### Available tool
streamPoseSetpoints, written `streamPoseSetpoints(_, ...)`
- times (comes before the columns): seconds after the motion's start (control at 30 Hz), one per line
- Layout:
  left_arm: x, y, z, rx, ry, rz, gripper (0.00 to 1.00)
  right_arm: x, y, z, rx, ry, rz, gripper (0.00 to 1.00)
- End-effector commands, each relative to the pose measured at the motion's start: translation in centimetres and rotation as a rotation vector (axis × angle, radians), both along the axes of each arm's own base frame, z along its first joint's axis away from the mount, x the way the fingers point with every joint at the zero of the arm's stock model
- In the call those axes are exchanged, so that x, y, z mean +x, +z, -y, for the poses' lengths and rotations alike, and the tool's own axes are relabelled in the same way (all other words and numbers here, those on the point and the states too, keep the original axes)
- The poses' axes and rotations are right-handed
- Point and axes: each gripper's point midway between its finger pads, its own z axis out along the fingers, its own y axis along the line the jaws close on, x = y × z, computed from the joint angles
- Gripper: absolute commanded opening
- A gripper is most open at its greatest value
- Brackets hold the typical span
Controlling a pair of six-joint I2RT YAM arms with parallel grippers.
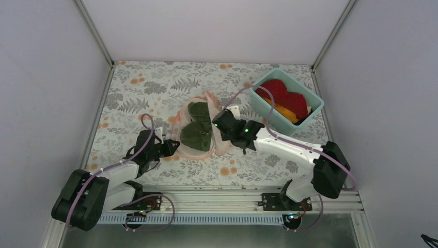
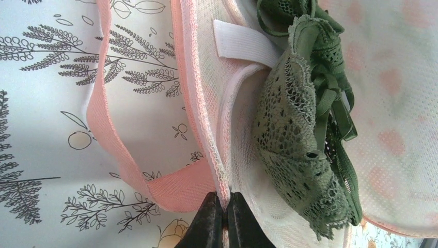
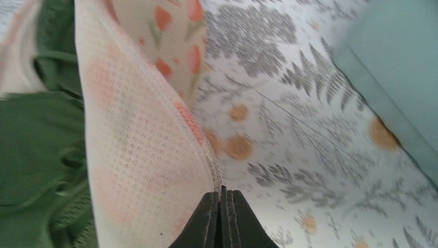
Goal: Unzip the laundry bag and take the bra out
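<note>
Top external: bra (image 1: 198, 135) lies between my jaws, long axis away from bases; both jaws clamped on rims of open bag (image 1: 222, 147), left nearer.

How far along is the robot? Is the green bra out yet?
Done: the peach-pink flowered mesh laundry bag lies unzipped and spread open. In hand: the left end effector and the right end effector each pinch a bag edge. To do: the olive-green lace bra sits inside, not lifted out.
</note>
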Motion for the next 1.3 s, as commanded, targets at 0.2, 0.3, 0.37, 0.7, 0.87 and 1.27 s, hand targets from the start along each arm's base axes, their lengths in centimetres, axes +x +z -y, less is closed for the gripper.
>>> streamPoseSetpoints(0.2,0.5,0.6,-0.5,0.025,0.022,0.054,0.02,-5.5,-5.2,6.3,0.013,-0.195,-0.227,0.13)
streamPoseSetpoints(0.3,0.7,1.0,-0.7,0.027,0.036,0.067,0.02,-7.3,-5.6,8.7,-0.032,-0.251,-0.278,0.25)
streamPoseSetpoints(0.37,0.6,1.1,-0.7,0.021,0.038,0.068,0.02,-7.8,-4.7,10.2,-0.04,-0.292,-0.265,0.42)
streamPoseSetpoints(0.7,-1.2,-0.3,-1.1,0.045,0.065,-0.089,0.02,-5.1,1.0,0.2,0.081,0.123,-0.125,0.75)
streamPoseSetpoints(0.87,-1.8,0.0,-1.4,0.07,0.057,-0.114,0.14,-8.0,2.8,-11.8,0.109,0.59,0.015,0.78)
streamPoseSetpoints(1.27,2.9,7.4,-10.2,-0.081,0.504,-0.041,1.0,-6.6,-1.9,-19.4,-0.013,0.752,0.17,0.96)
